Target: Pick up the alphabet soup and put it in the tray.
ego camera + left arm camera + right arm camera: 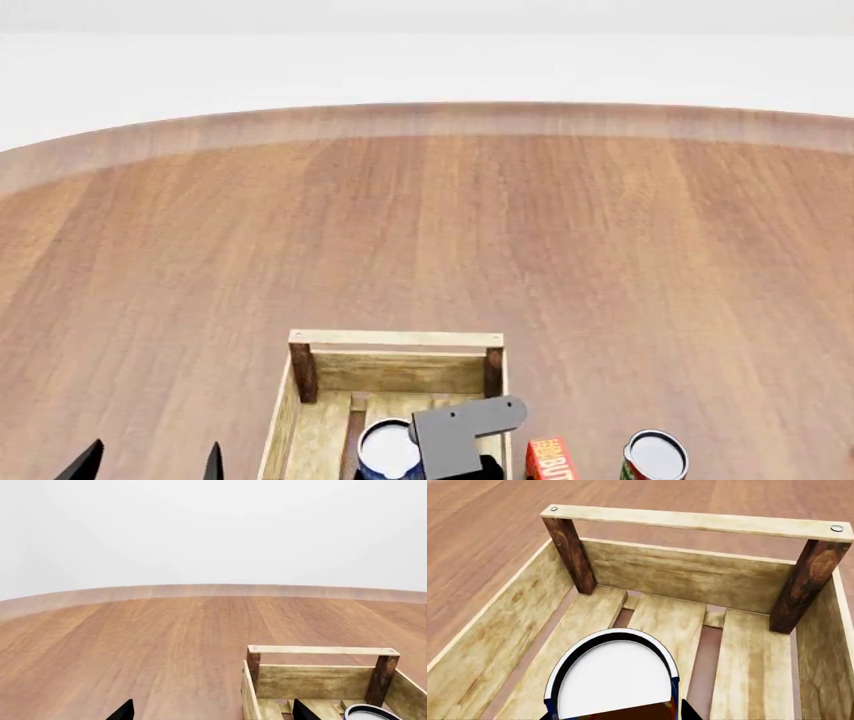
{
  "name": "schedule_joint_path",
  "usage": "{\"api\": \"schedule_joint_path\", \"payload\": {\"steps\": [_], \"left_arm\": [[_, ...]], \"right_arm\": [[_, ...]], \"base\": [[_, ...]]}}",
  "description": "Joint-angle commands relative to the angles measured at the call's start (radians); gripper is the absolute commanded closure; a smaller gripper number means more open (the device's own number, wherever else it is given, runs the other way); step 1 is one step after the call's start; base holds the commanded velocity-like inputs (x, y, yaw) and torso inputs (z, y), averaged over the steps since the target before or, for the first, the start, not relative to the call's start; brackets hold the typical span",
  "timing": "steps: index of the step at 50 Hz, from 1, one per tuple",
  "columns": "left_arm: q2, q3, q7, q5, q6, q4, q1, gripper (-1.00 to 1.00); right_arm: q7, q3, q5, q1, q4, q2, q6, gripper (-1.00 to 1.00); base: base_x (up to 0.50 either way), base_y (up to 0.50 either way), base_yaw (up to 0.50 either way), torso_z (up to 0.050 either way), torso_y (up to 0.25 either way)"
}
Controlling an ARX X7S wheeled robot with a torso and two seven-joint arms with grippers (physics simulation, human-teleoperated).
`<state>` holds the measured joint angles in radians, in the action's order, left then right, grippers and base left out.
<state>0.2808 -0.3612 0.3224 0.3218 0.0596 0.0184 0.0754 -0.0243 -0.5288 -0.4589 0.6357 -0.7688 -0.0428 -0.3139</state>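
now the small round blue-label soup can with a white top (614,680) sits between the right gripper's (617,714) dark fingers, held tight, inside the big light-wood crate tray (694,522), over its slats. the left gripper (147,462) is beside the tray over the brown wooden table (427,240), fingers apart, holding nothing.

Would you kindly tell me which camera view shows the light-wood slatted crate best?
The right wrist view: the light-wood slatted crate fills it, showing floor slats, walls and dark posts. The head view shows it partly cut off, the left wrist view one end only.
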Motion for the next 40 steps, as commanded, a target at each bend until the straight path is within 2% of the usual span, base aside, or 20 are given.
{"api": "schedule_joint_path", "payload": {"steps": [1,26,27,40], "left_arm": [[0.002,-0.003,0.002,0.002,0.003,0.002,0.002,-1.0],[0.005,-0.009,0.004,0.008,0.009,0.007,0.005,-1.0],[0.005,-0.009,0.004,0.008,0.009,0.008,0.005,-1.0],[0.006,-0.015,0.01,0.007,0.007,0.004,0.005,-1.0]], "right_arm": [[-0.011,-0.015,-0.01,0.017,-0.004,-0.001,-0.007,1.0],[-0.019,-0.065,-0.034,0.042,-0.058,0.003,0.003,1.0],[-0.017,-0.066,-0.036,0.042,-0.056,0.003,0.001,-1.0],[0.018,-0.081,-0.061,0.006,0.096,-0.039,-0.054,-1.0]], "base": [[0.0,0.0,0.0,0.0,0.0],[0.0,0.0,0.0,0.0,0.0],[0.0,0.0,0.0,0.0,0.0],[0.0,0.0,0.0,0.0,0.0]]}}
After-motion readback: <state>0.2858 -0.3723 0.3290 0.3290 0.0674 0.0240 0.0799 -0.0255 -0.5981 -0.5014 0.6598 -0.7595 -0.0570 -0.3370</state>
